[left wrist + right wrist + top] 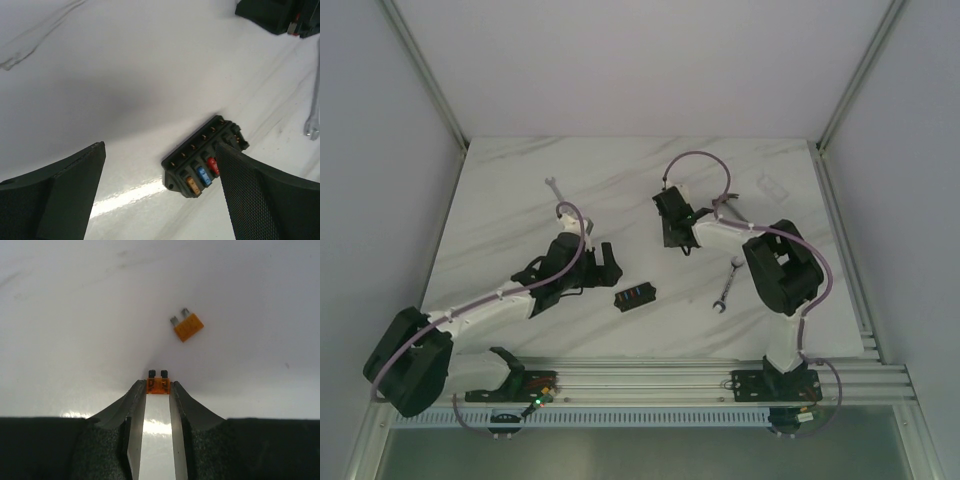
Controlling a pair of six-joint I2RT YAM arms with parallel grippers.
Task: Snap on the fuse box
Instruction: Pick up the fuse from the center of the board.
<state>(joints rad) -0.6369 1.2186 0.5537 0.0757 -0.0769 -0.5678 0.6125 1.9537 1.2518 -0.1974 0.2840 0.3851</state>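
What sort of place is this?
Likely a robotics test cell: white walls enclose a marble-look table, left arm and right arm bolted at its edge, fuse box and wrench lying on it.

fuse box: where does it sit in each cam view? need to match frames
Top external: fuse box just below picture centre.
Left wrist: lower right of centre.
Right wrist: not in it; an orange fuse sits between the fingertips.
Shared landmark: wrench, right of the box in both.
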